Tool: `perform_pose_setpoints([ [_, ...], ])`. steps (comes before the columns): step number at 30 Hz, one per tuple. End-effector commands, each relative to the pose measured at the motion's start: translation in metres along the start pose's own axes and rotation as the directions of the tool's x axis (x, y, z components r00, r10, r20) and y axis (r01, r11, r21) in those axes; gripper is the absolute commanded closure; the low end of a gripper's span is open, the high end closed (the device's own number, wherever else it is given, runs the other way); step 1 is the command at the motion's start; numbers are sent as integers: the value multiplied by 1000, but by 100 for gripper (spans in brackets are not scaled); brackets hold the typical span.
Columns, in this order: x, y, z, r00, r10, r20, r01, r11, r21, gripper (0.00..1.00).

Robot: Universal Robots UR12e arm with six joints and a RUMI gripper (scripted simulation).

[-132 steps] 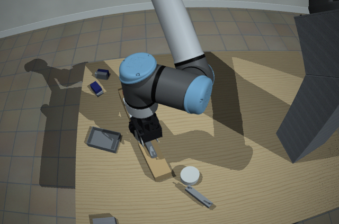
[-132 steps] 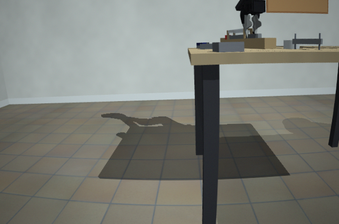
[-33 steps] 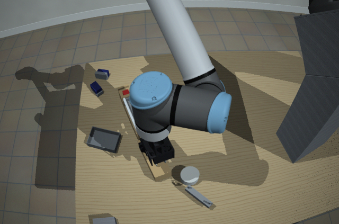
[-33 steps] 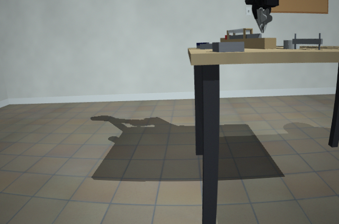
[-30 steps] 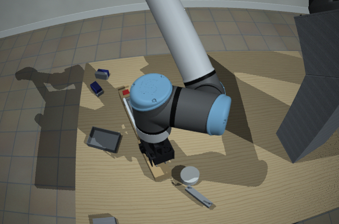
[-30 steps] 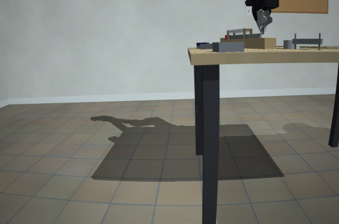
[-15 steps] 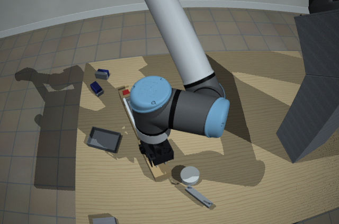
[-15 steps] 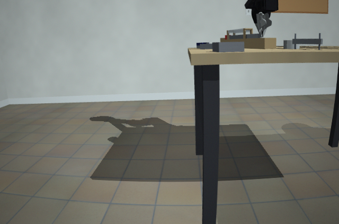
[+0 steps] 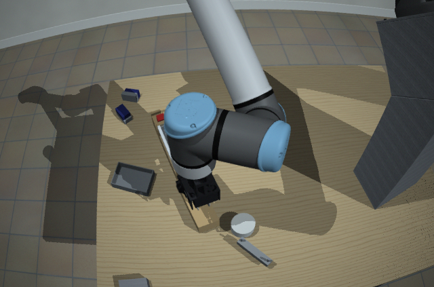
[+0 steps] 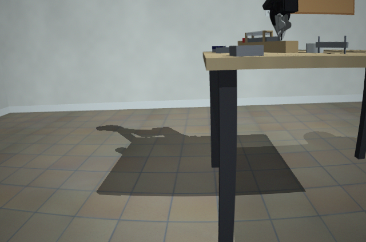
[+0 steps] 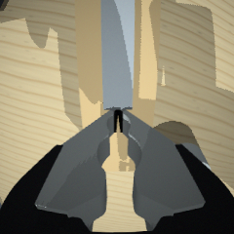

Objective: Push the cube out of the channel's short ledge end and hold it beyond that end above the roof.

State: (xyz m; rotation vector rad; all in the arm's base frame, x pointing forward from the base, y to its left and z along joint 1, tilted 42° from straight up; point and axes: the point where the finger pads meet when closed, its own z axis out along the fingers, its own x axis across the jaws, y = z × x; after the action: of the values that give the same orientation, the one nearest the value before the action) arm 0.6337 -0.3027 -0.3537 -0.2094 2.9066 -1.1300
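The red cube point(image 9: 160, 117) point(image 10: 243, 40) sits on the short ledge at the channel's far end, beyond the clear roof point(image 10: 256, 32) and beside the raised lip point(image 9: 155, 112); the arm hides part of its surroundings in the top view. A long grey bar point(image 10: 272, 39) point(image 11: 117, 54) lies lengthwise in the wooden channel point(image 10: 274, 47) point(image 11: 89, 63), its near end out over the long ledge. My gripper point(image 9: 203, 207) point(image 10: 281, 39) point(image 11: 117, 111) is shut and empty, pointing down, its tips low over the long ledge at the bar's near end. Whether they touch the bar is unclear.
A grey open tray point(image 9: 135, 179) and two blue-and-grey blocks point(image 9: 123, 112) point(image 9: 130, 95) are left of the channel. A white cylinder point(image 9: 243, 224) and a grey bar with pegs point(image 9: 253, 251) point(image 10: 330, 44) lie right of its near end. A grey block point(image 9: 133, 282) point(image 10: 246, 50) is at the near left.
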Motion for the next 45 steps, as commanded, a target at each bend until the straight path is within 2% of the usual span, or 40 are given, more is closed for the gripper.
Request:
perform_pose_setpoints([
  [1,0,-3,-1,1000,0,1,0,1000,0,100],
  [4,0,-3,-11,1000,0,1,0,1000,0,100],
  [8,0,-3,-45,1000,0,1,0,1000,0,100],
  [10,0,-3,-45,1000,0,1,0,1000,0,100],
  [14,0,-3,-69,1000,0,1,0,1000,0,100],
  [45,0,-3,-71,1000,0,1,0,1000,0,100],
])
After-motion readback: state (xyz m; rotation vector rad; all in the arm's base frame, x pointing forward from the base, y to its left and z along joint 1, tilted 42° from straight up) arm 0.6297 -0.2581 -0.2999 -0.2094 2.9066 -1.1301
